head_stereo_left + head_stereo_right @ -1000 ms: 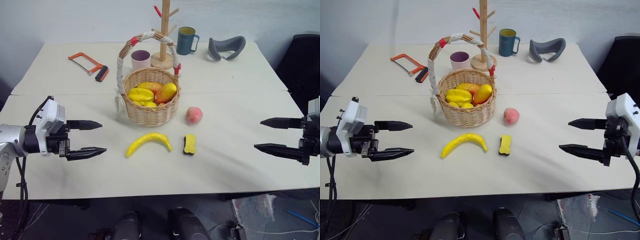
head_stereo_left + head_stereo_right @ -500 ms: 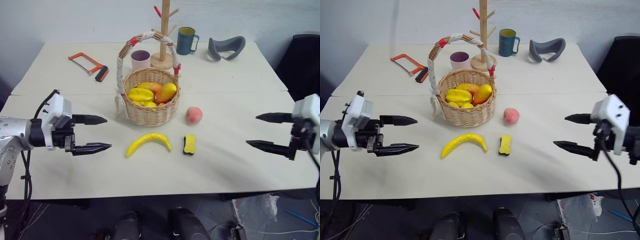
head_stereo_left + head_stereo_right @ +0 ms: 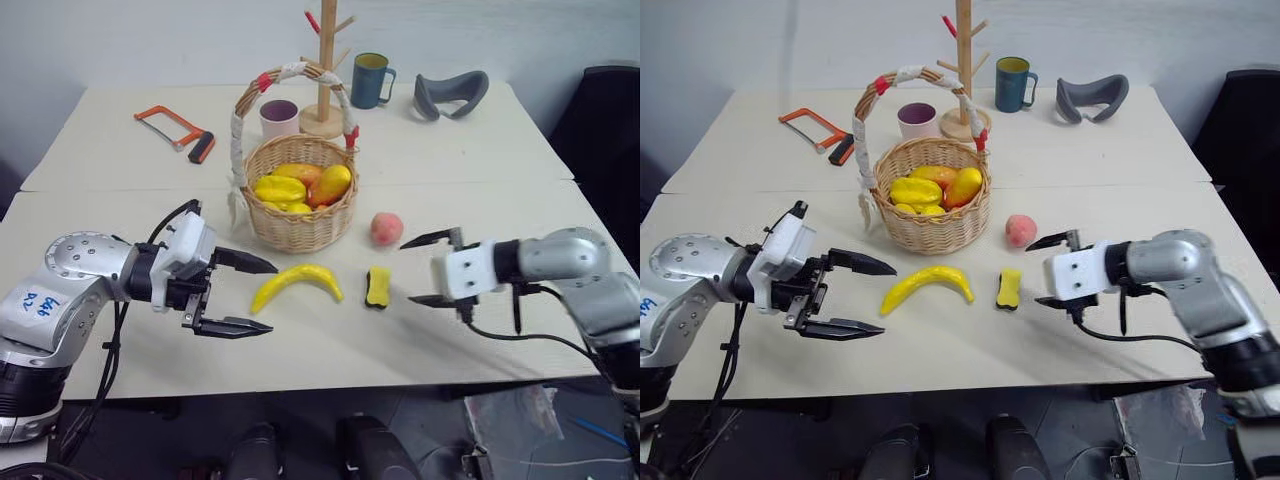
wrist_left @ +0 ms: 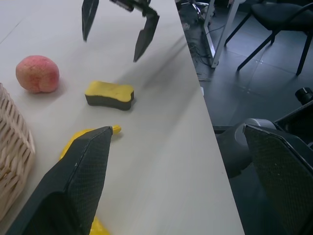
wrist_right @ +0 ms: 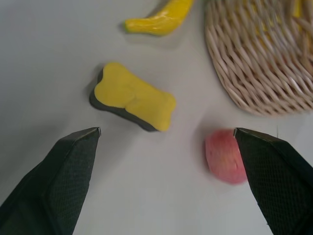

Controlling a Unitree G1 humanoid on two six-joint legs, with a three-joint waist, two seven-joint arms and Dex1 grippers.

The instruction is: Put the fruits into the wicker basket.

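Note:
The wicker basket stands mid-table with yellow and orange mango-like fruits inside. In front of it lie the yellow banana and a yellow-and-black sponge. The pink-red peach rests to the basket's right. My left gripper is open just left of the banana's end, one finger above the other. My right gripper is open just right of the sponge and in front of the peach. The right wrist view has the sponge and peach ahead of the open fingers.
At the back of the table are an orange hacksaw, a pinkish cup, a wooden mug tree, a blue mug and a grey curved object. A dark chair stands beyond the right edge.
Both grippers have come in from the table's sides toward the middle. The left one moved right to the banana's end. The right one swung left, sank and rolled, its fingers now one above the other.

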